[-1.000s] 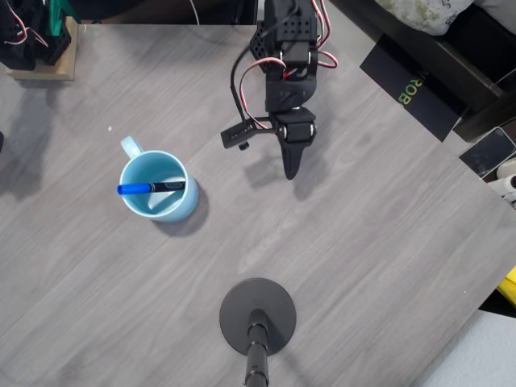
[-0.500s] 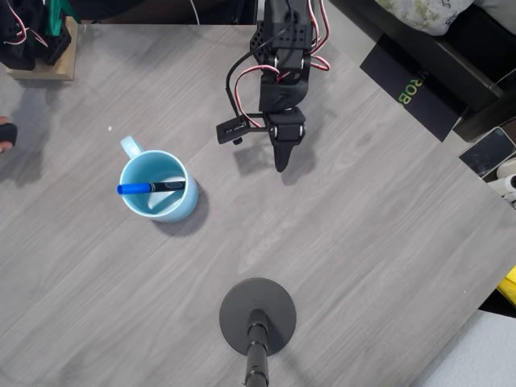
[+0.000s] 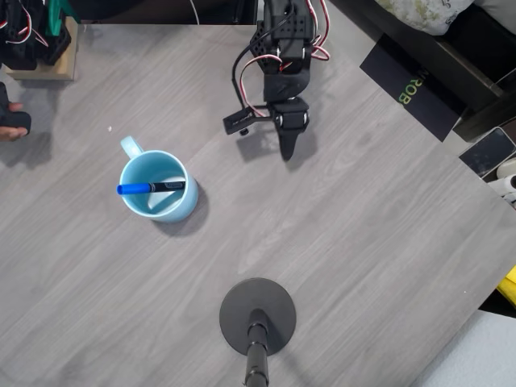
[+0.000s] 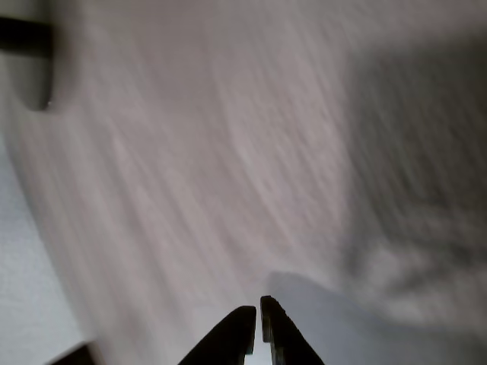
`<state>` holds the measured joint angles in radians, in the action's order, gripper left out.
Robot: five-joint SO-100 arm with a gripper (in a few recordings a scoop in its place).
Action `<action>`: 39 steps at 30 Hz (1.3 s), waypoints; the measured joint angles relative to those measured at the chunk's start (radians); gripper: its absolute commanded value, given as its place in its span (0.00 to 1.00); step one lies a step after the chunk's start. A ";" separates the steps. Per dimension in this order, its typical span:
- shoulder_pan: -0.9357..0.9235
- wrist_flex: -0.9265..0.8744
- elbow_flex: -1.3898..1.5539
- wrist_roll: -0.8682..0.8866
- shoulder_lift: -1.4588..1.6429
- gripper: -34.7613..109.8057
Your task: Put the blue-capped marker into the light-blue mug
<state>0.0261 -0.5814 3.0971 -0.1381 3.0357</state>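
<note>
Since the blue-capped marker already lies inside the light-blue mug, axis left-right in the overhead view, task looks done. Gripper sits well apart to the upper right, fingers closed and empty.

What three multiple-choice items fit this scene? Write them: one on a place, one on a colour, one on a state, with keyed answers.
1. Where is the blue-capped marker?
A. across the light-blue mug's opening
B. flat on the table
C. between the fingers

2. What colour is the marker's barrel?
A. red
B. black
C. white

3. How is the gripper?
A. shut on the marker
B. wide open
C. shut, holding nothing

Answers:
1. A: the overhead view shows the marker spanning the mug's inside, cap toward the picture's left.
2. B: the barrel beside the blue cap is dark black.
3. C: the wrist view shows the fingertips nearly meeting with nothing between them, away from the mug.
</note>
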 measured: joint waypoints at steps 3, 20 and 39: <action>0.017 -0.078 0.005 0.009 0.120 0.24; 0.012 -0.383 0.005 0.012 0.273 0.24; 0.012 -0.623 0.005 0.012 0.273 0.24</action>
<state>0.0383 -1.2042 3.1017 -0.1258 3.3088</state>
